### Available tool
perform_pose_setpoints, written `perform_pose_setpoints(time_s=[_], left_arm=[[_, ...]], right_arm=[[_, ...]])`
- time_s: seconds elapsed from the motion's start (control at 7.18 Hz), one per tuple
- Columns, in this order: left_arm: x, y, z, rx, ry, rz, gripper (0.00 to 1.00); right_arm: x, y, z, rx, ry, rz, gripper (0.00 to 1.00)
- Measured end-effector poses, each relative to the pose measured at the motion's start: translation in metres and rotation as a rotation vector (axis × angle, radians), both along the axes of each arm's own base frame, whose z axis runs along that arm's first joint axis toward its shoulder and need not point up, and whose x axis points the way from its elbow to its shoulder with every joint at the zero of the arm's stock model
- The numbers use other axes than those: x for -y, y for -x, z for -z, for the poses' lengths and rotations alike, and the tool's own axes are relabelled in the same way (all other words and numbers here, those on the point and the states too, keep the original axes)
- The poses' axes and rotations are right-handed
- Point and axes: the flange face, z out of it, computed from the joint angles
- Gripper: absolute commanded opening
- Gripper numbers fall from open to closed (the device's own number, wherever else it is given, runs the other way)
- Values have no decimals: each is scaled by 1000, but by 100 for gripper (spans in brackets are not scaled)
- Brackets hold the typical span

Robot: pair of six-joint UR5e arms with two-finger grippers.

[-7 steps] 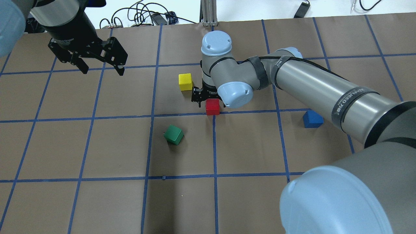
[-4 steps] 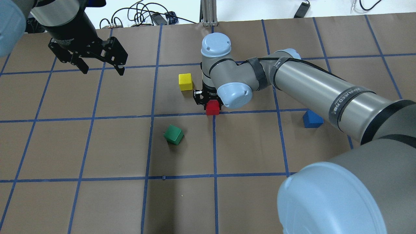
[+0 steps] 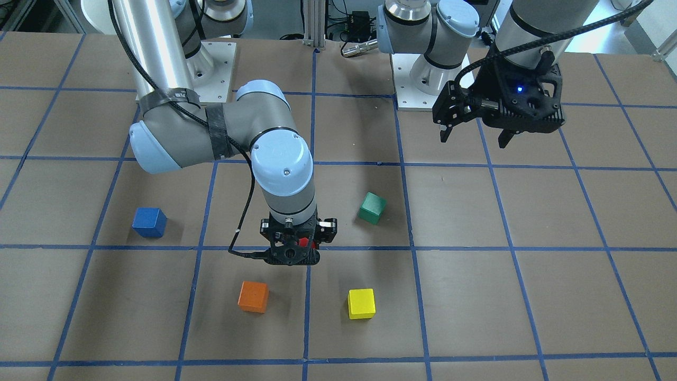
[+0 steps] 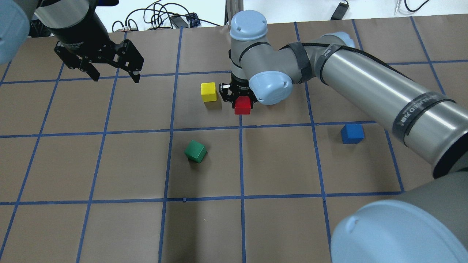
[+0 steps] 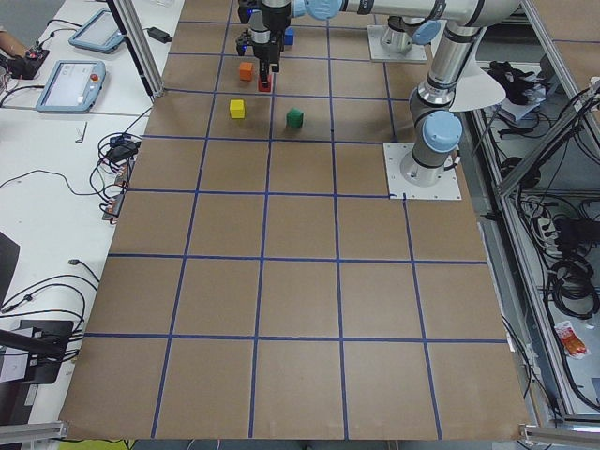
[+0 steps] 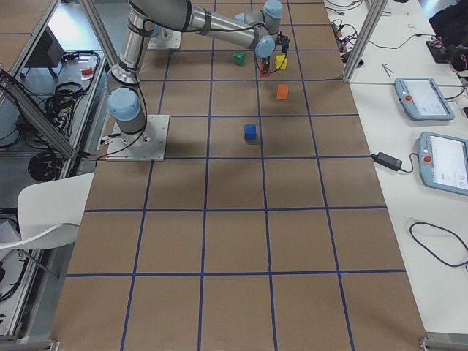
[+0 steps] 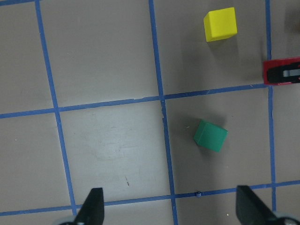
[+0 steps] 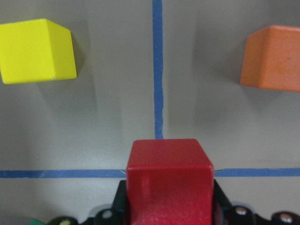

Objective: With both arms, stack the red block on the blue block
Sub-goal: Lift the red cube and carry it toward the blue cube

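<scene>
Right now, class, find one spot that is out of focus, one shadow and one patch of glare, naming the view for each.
Right wrist view: the red block blurs toward its near lower edge; the yellow block throws a soft shadow to its picture-right. Overhead view: a bright glare streak runs along the right arm.

The table (image 4: 109, 168) is showing plain brown, gridded with blue tape. The red block (image 4: 242, 107) is sitting vivid against the black right gripper (image 4: 241, 103), and the blue block (image 4: 352, 133) is showing deep blue. A green cube (image 4: 195, 151), yellow cube (image 4: 208, 91) and orange cube (image 3: 253, 296) are dotting the paper. The right arm (image 4: 365, 84) and left arm (image 3: 531, 26) are gleaming silver-grey with pale blue caps.
</scene>
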Motion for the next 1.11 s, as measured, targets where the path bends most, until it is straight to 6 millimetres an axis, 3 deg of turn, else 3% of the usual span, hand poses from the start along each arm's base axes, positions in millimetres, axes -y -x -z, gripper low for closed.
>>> perform_pose_setpoints(time_s=[0.28, 0.56, 0.84, 1.11], left_arm=[[0, 0, 0, 1, 1, 1, 100], [0, 0, 0, 1, 0, 0, 100], [0, 0, 0, 1, 1, -1, 100], [0, 0, -1, 1, 1, -3, 100]], right_arm=[[1, 51, -59, -40, -48, 40, 0], [-9, 121, -103, -77, -105, 32, 0], [-9, 187, -116, -106, -154, -5, 0], [-14, 243, -102, -98, -192, -18, 0]])
